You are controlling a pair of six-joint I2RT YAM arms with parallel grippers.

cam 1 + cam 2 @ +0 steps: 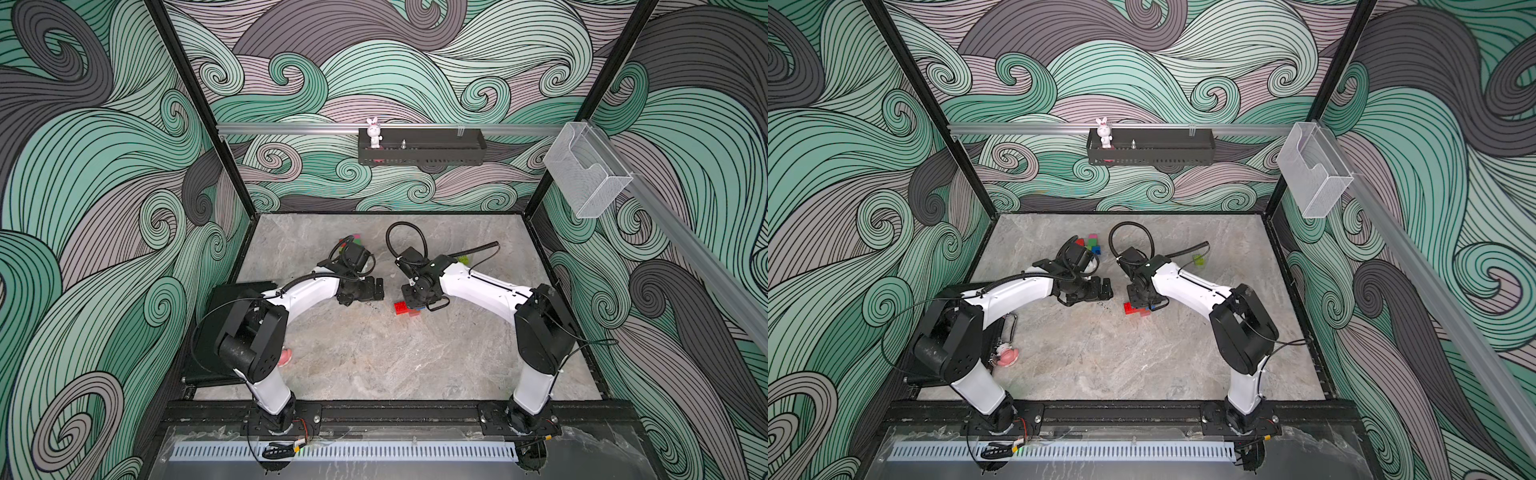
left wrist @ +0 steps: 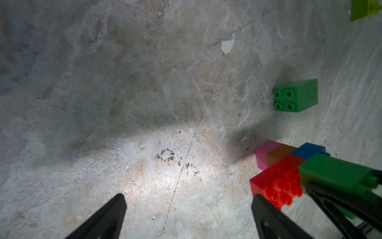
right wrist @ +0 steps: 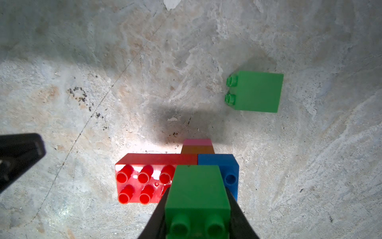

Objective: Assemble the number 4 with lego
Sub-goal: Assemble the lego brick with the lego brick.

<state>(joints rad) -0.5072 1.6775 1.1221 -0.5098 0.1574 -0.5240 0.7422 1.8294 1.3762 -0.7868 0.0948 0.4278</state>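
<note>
Fingers [image 3: 155, 221] of the right hand [image 3: 197, 203] pinched a dark green brick [image 3: 196, 184], poised over the red brick [image 3: 142, 182] and blue brick [image 3: 227, 165] of the partly built figure on the bench [image 3: 82, 62]. Beside it the left hand [image 2: 189, 199] hung spread and empty. Placing seemed underway; the next move called for lining up the studs before pressing down.

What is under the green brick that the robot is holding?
A red brick and a blue brick, side by side. The green brick covers where they meet, so contact cannot be seen.
</note>
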